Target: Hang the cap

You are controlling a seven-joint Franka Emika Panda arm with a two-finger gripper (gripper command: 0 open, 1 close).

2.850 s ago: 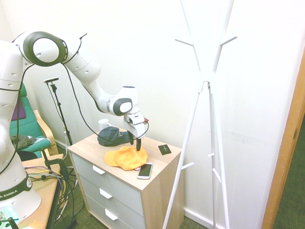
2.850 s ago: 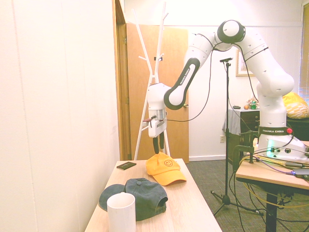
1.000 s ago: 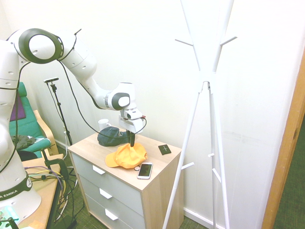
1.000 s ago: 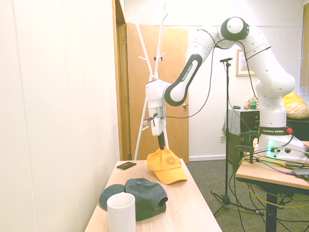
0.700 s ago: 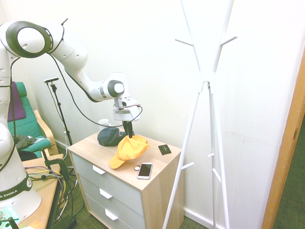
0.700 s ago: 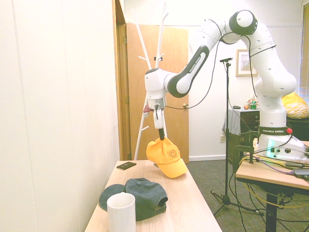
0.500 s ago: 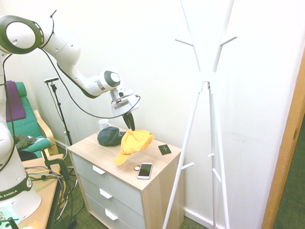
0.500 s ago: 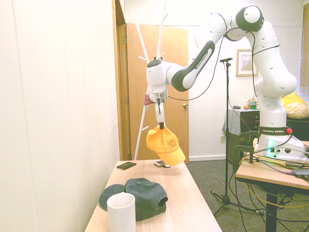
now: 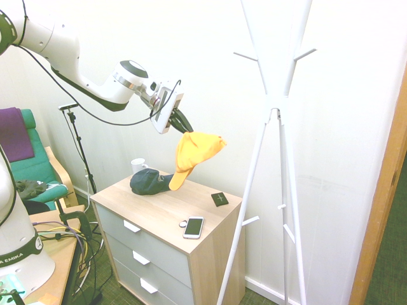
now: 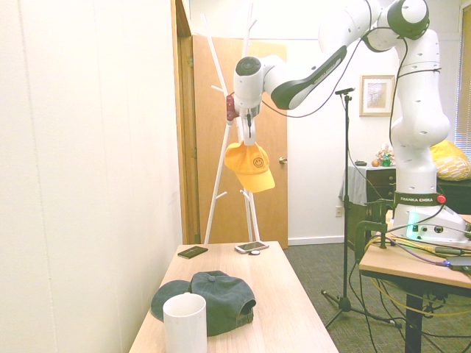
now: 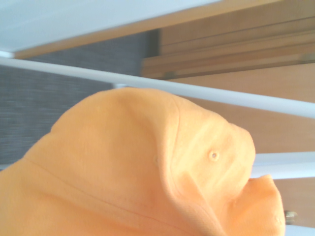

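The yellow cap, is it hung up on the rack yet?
Not yet: the yellow cap dangles from the gripper, away from the white rack.

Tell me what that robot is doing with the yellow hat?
The robot's gripper is shut on the yellow cap and holds it in the air, above the wooden dresser. It looks headed for the white coat rack, but the cap isn't hanging there yet. A dark blue-grey cap lies on the dresser, near a white mug.
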